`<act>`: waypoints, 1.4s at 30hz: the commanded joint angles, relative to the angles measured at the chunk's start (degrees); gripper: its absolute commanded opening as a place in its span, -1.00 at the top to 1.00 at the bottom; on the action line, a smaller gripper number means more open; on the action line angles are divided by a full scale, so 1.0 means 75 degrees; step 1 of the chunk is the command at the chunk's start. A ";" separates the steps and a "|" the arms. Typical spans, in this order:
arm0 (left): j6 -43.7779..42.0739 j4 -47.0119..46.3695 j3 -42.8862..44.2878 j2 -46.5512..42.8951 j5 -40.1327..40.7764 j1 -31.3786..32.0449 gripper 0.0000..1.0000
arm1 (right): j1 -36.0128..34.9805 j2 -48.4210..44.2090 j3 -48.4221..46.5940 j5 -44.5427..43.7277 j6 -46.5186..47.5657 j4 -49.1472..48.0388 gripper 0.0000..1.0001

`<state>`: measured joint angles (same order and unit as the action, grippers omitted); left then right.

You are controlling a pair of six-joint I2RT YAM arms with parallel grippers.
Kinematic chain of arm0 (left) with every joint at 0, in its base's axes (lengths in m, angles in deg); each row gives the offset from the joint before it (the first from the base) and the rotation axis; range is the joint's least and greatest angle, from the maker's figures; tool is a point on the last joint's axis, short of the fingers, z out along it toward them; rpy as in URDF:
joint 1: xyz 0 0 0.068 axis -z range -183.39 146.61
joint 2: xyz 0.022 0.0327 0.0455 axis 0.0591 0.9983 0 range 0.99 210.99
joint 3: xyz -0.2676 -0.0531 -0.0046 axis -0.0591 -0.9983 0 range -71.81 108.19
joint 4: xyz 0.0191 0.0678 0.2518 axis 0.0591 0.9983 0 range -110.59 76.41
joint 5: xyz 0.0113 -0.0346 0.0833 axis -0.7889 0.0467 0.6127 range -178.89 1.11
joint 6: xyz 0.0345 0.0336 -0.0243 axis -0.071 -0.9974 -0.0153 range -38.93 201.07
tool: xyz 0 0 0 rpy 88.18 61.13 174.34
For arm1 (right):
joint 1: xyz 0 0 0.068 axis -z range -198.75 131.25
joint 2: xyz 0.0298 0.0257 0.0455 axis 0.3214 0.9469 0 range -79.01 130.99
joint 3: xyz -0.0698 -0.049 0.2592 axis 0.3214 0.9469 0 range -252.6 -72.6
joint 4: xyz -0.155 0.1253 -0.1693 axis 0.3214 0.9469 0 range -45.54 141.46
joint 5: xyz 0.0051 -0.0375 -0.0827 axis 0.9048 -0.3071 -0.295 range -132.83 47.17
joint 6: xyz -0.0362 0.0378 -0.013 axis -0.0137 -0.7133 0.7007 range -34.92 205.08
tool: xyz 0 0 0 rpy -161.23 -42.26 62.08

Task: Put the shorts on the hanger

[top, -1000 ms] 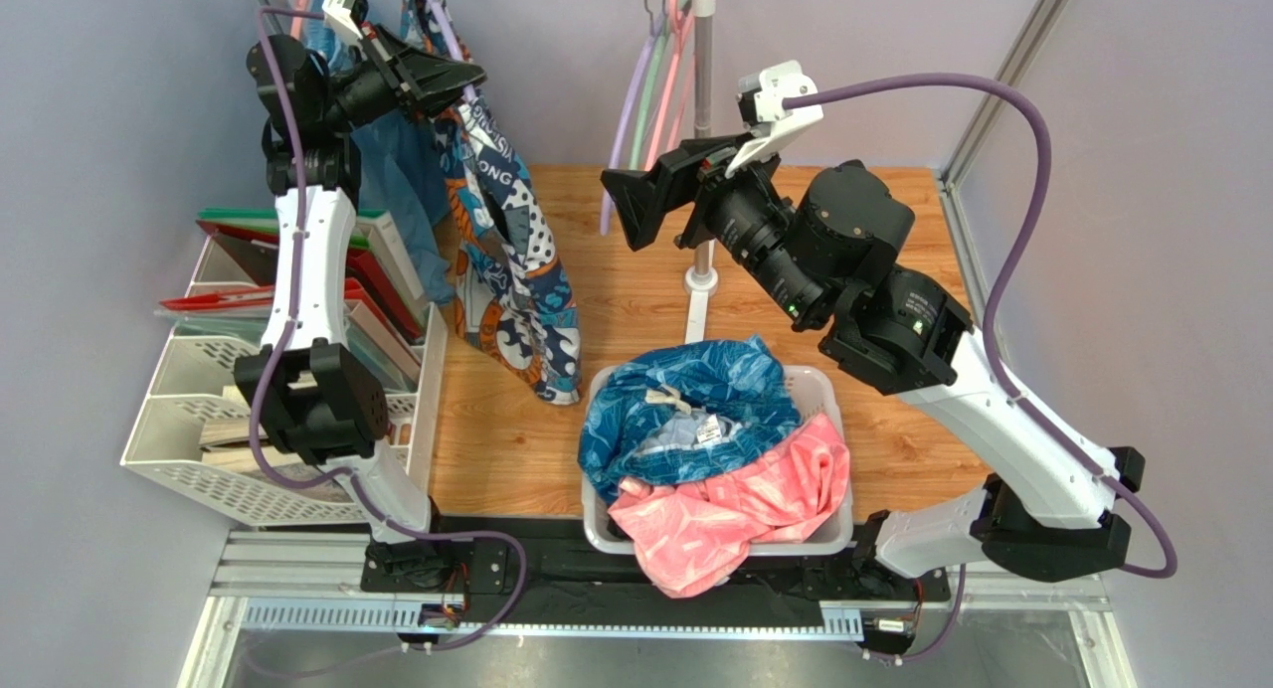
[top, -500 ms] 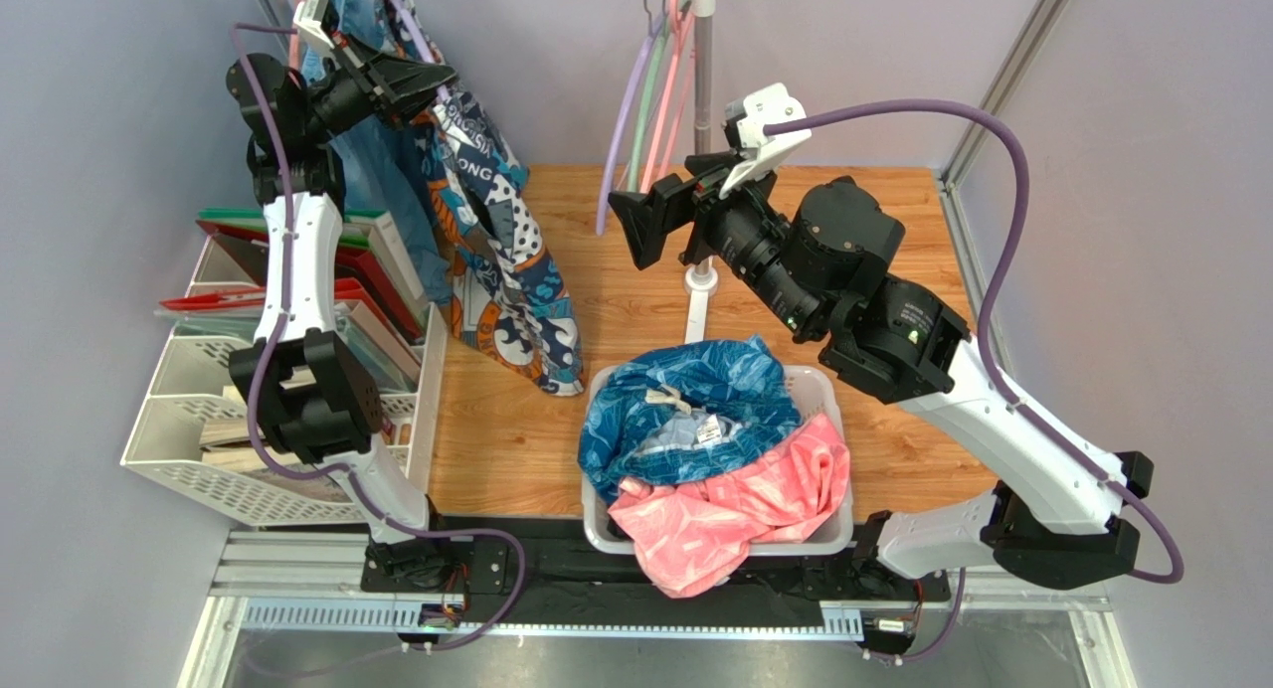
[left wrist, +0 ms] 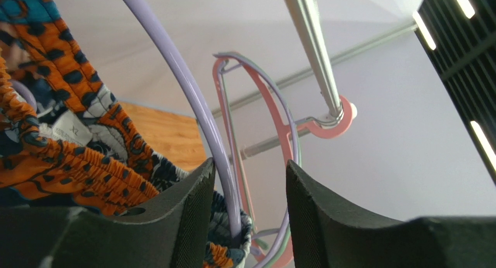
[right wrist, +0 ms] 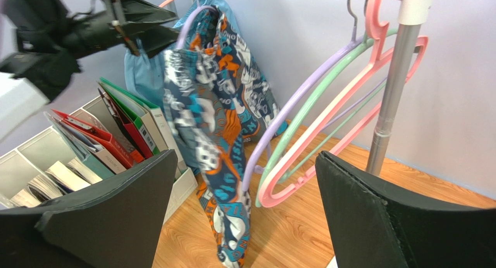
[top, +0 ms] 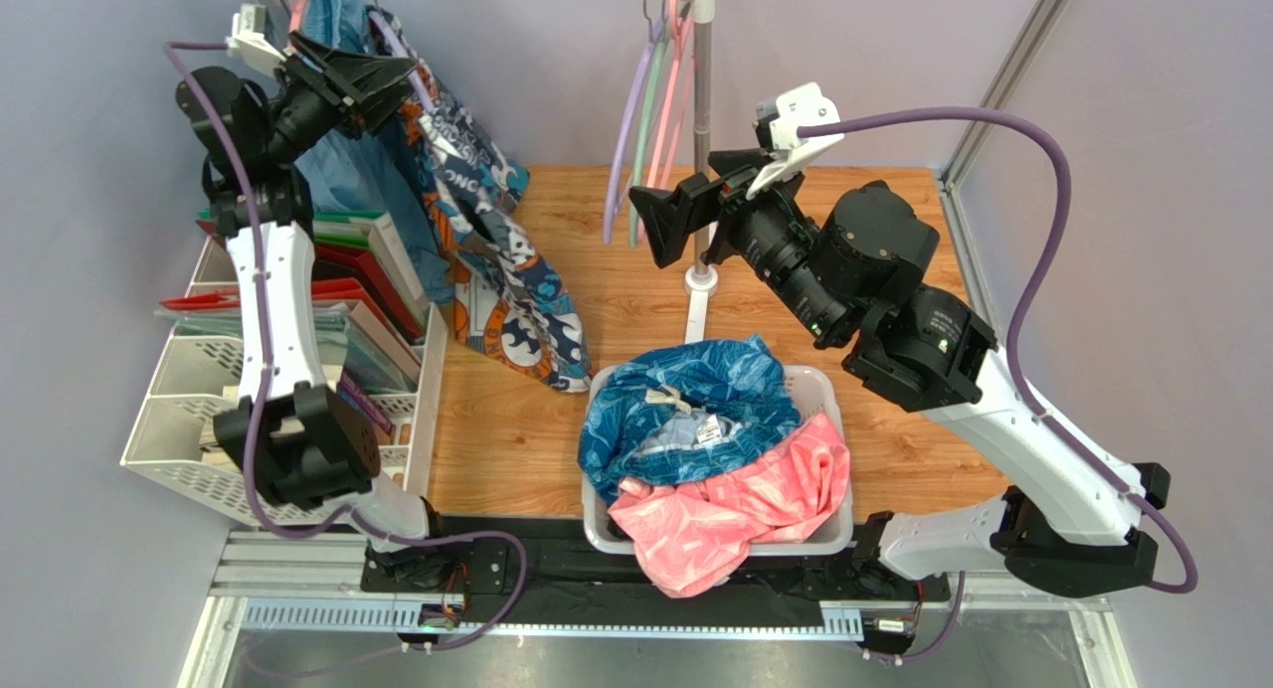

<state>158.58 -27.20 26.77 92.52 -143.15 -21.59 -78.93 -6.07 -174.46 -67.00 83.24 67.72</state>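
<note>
Your left gripper [left wrist: 249,166] is sitting high beside the chrome rail [left wrist: 314,53] with its fingers apart. The thin lavender plastic hanger [left wrist: 187,88] is running between them, close against one finger. The floppy shorts in orange, teal and navy print [top: 501,256] are hanging on that hanger and draping down beside the white mesh file rack [top: 180,435]. Plain light-blue shorts [top: 381,196] are crowding in just behind. Your right gripper [right wrist: 245,155] is gaping wide and holding nothing. It is facing the spare lavender, green and pink hangers [right wrist: 308,123] at the upright metal pole [top: 701,136].
</note>
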 commanded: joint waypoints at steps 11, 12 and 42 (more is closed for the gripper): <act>-0.7507 0.5404 0.1738 -0.1985 0.4409 0.1124 -0.54 | 0.0009 -0.0492 0.0398 -0.0224 0.0199 0.0155 -0.88; -0.7685 0.5440 0.1773 -0.1950 0.4120 0.1323 -0.51 | 0.0009 -0.0492 0.0410 -0.0200 0.0223 0.0167 -0.87; -1.0171 0.7701 0.2746 -0.1515 0.2456 0.2028 -0.99 | 0.1625 -0.2693 0.2355 0.1463 0.1687 0.2545 -0.95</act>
<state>84.80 29.43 47.06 88.17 -113.49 -6.96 -68.77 -22.31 -158.18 -60.16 93.81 83.33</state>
